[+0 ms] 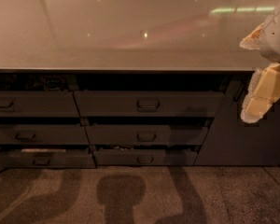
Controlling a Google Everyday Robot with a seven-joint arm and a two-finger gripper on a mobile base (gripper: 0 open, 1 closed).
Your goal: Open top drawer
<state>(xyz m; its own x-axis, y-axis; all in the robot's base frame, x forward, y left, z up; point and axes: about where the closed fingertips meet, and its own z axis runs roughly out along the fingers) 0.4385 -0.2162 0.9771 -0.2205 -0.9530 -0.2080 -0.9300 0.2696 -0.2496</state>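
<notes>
Countertop: wide, glossy grey-beige slab (pixel 130 41) running the full width; its surface mirrors small ceiling lights and a pale green streak at upper right.
Floor: speckled brown paving (pixel 238 195) along the bottom, carrying the dark grey drawer cabinet (pixel 233 139).
Floor shadows: soft, rounded dark shapes (pixel 120 190) lying before the cabinet.
Gripper: cream-yellow padded gripper (pixel 257 101) at the right edge, overlapping the countertop's front edge.
</notes>
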